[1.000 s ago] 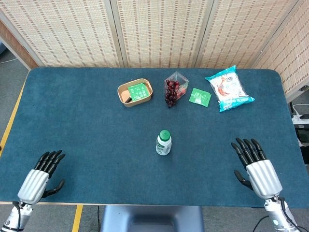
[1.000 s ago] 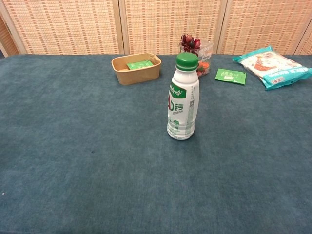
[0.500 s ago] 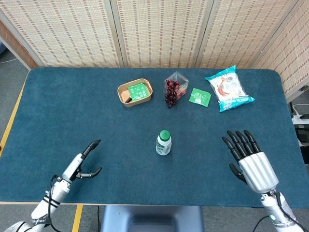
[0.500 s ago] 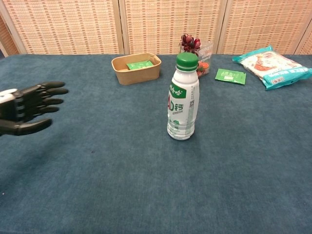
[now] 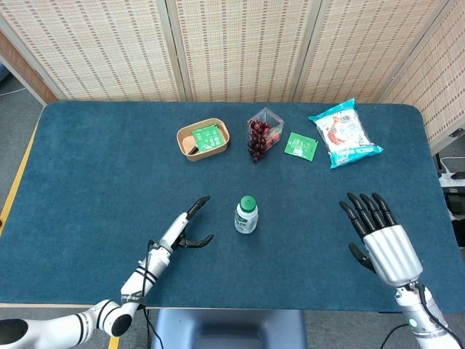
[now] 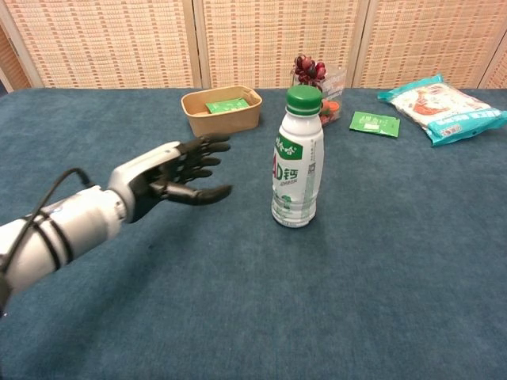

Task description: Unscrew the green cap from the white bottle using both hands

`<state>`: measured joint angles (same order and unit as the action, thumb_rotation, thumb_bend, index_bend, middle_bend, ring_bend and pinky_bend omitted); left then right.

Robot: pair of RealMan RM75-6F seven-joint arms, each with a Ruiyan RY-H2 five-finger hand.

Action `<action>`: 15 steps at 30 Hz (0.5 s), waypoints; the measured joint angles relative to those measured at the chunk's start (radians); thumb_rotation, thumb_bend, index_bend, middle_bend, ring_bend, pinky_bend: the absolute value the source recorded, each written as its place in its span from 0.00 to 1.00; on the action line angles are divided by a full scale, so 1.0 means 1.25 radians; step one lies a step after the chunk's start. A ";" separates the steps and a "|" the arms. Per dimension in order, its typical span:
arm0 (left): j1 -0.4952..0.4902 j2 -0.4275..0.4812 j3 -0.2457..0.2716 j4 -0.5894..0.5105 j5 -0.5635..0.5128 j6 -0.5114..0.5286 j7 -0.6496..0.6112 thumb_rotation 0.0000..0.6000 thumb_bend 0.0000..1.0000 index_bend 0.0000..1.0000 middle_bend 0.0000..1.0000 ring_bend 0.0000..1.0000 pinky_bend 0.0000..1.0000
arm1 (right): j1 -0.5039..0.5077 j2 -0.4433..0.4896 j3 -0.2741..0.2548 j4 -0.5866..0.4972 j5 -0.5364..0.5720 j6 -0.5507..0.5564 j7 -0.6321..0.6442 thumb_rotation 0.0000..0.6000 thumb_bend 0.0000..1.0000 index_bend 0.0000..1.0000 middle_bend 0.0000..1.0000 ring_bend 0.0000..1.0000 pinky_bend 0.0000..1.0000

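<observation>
A white bottle (image 5: 246,218) (image 6: 298,176) with a green cap (image 5: 248,203) (image 6: 304,99) stands upright near the middle of the blue table. My left hand (image 5: 185,226) (image 6: 178,174) is open just left of the bottle, fingers spread toward it, a short gap away and not touching. My right hand (image 5: 379,240) hovers open, palm down, far to the right of the bottle near the front edge; the chest view does not show it.
At the back stand a brown paper bowl (image 5: 203,139) (image 6: 222,110) holding a green packet, a clear box of red fruit (image 5: 263,131) (image 6: 317,81), a flat green sachet (image 5: 301,146) (image 6: 375,124) and a snack bag (image 5: 344,132) (image 6: 442,98).
My left arm has swept right from the front left corner to just beside the bottle. My right hand shifted slightly. The bottle has not moved.
</observation>
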<state>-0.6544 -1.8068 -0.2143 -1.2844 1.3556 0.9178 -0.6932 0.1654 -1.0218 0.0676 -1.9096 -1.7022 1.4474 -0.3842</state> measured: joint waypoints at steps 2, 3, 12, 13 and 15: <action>-0.021 -0.018 -0.020 0.007 -0.011 -0.012 0.008 1.00 0.34 0.00 0.00 0.00 0.00 | 0.002 0.001 0.003 0.002 0.013 -0.005 0.003 1.00 0.21 0.00 0.00 0.00 0.00; -0.029 -0.025 -0.026 0.009 -0.014 -0.015 0.012 1.00 0.34 0.00 0.00 0.00 0.00 | 0.003 0.002 0.005 0.002 0.018 -0.007 0.005 1.00 0.21 0.00 0.00 0.00 0.00; -0.094 -0.070 -0.069 0.014 -0.030 -0.040 0.057 1.00 0.34 0.00 0.00 0.00 0.00 | 0.012 0.008 0.017 0.010 0.057 -0.018 0.035 1.00 0.21 0.00 0.00 0.00 0.00; -0.100 -0.075 -0.072 0.016 -0.033 -0.043 0.062 1.00 0.34 0.00 0.00 0.00 0.00 | 0.012 0.009 0.017 0.011 0.059 -0.019 0.038 1.00 0.21 0.00 0.00 0.00 0.00; -0.112 -0.087 -0.080 0.023 -0.042 -0.050 0.071 1.00 0.34 0.00 0.00 0.00 0.00 | 0.013 0.012 0.018 0.013 0.062 -0.019 0.044 1.00 0.21 0.00 0.00 0.00 0.00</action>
<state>-0.7945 -1.9152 -0.3137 -1.2551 1.3034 0.8550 -0.6039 0.1813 -1.0074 0.0897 -1.8939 -1.6243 1.4234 -0.3297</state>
